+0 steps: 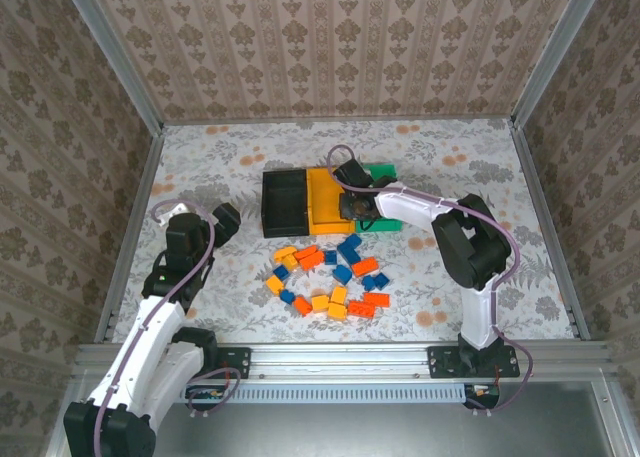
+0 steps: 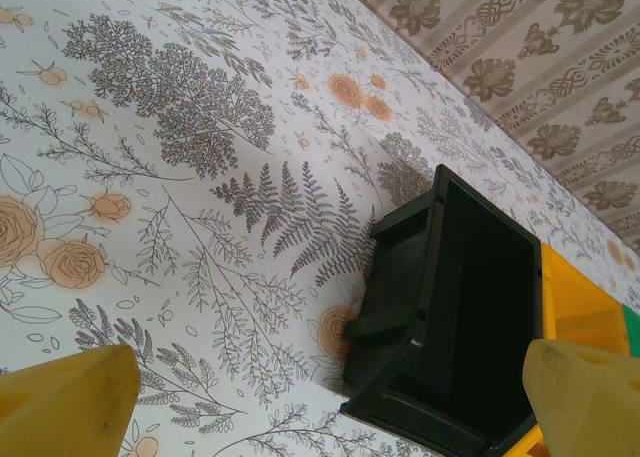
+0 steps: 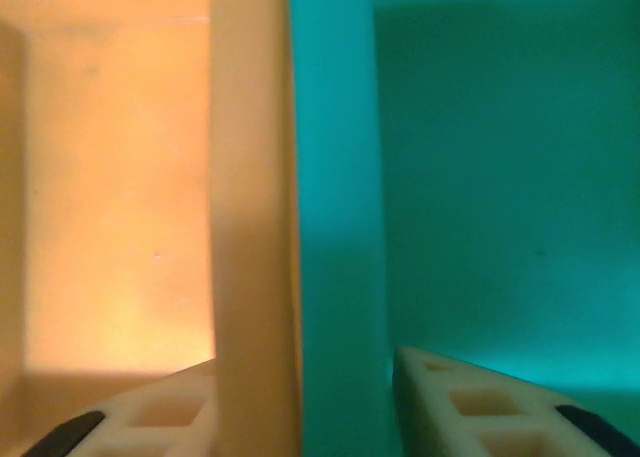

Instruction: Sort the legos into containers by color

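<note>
Overhead, the right gripper (image 1: 358, 209) hangs over the bins (image 1: 285, 227) mid-table toward the far edge, its arm covering much of the green bin (image 1: 385, 174) and its tips hard to make out. Its wrist view, close and blurred, shows the fingers (image 3: 470, 407) parted, empty, astride the wall between orange bin (image 3: 110, 197) and green. The left gripper (image 1: 226, 220), near the left edge, is wide open and empty; its camera takes in the black bin (image 2: 450, 307), the green one cut off. The legos (image 1: 325, 274) lie loose between bins and near edge

Right arm (image 1: 412, 205) hides most of green bin (image 1: 384, 171).
</note>
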Motion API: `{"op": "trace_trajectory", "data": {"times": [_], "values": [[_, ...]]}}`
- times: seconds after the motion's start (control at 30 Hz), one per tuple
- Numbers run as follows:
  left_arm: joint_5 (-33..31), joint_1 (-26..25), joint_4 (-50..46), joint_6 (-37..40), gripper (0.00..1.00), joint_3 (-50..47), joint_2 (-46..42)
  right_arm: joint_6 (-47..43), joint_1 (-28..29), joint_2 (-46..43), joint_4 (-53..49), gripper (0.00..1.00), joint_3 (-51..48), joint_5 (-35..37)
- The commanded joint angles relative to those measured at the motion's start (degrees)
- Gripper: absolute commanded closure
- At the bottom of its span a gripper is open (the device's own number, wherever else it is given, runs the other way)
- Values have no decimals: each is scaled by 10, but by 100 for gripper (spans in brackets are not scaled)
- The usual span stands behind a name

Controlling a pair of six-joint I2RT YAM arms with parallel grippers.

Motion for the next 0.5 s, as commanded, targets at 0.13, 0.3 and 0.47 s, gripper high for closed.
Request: {"op": "trace_trajectory", "data": {"times": [0.13, 0.3, 0.47], "values": [[20, -7, 3, 23, 0, 6, 2, 13, 7, -69, 4, 39, -14, 7], [18, -37, 2, 48, 0, 22, 3, 11, 15, -167, 7, 35, -81, 1], [22, -62, -47, 55, 0, 44, 9, -13, 21, -268, -23, 35, -194, -11]]}}
